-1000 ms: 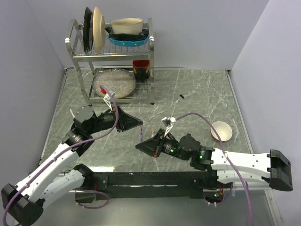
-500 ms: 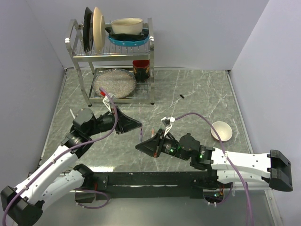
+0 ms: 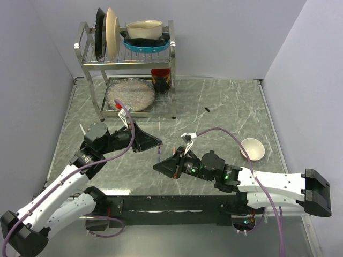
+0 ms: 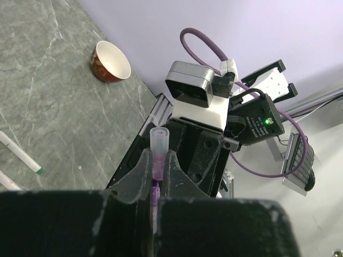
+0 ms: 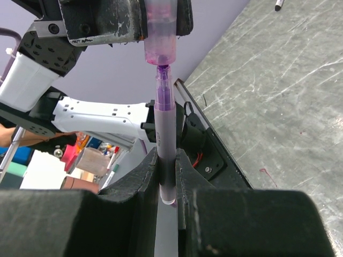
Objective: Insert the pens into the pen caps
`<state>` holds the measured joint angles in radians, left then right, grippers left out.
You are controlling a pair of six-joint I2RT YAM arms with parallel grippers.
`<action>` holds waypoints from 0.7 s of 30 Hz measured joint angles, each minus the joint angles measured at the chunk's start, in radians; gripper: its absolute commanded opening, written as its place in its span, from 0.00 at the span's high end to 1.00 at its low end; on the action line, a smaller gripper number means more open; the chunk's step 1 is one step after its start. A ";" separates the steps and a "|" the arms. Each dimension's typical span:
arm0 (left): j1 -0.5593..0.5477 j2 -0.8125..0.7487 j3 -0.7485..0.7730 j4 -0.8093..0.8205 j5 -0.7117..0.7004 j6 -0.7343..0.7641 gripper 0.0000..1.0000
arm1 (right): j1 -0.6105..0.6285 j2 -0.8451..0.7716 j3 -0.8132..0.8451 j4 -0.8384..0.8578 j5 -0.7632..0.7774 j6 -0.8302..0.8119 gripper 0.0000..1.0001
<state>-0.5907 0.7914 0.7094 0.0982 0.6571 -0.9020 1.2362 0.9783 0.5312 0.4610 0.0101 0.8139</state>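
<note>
I am at the mating step for one pair. My right gripper (image 5: 164,160) is clamped around the lower barrel of a purple pen (image 5: 163,118), holding it off the table (image 4: 64,107) with its nib end pointing straight at my left gripper (image 4: 158,160). That gripper is pinched on a translucent purple cap (image 5: 161,37), whose open mouth faces the pen. In the right wrist view the nib sits right at the mouth, touching or just inside it; I cannot tell which. The coloured collar behind the nib lies outside the cap, so I judge this pair not yet seated. From above, the two grippers meet nose to nose over the middle of the table, with the pen bridging the short gap between them. In the right wrist view pen and cap look close to one line. The next move, as I read it, is a straight push along the pen's axis, with my left gripper briefly opening and closing again, and with a small correction if the collar catches the rim. A green-tipped pen (image 4: 19,152) lies flat on the table, well apart from this pair and waiting for its own cap.
</note>
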 measured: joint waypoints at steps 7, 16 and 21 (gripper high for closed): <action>0.000 -0.011 0.000 -0.013 -0.001 0.007 0.99 | 0.000 -0.002 0.000 -0.004 -0.003 0.000 1.00; 0.000 -0.020 0.000 -0.039 -0.003 0.035 0.99 | 0.000 -0.011 0.008 -0.008 0.005 0.000 1.00; 0.000 -0.028 0.000 -0.042 -0.003 0.045 0.99 | -0.004 -0.011 0.008 -0.007 0.005 0.000 1.00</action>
<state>-0.5907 0.7635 0.7090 0.0566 0.6544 -0.8574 1.2324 0.9668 0.5396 0.4541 0.0147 0.8143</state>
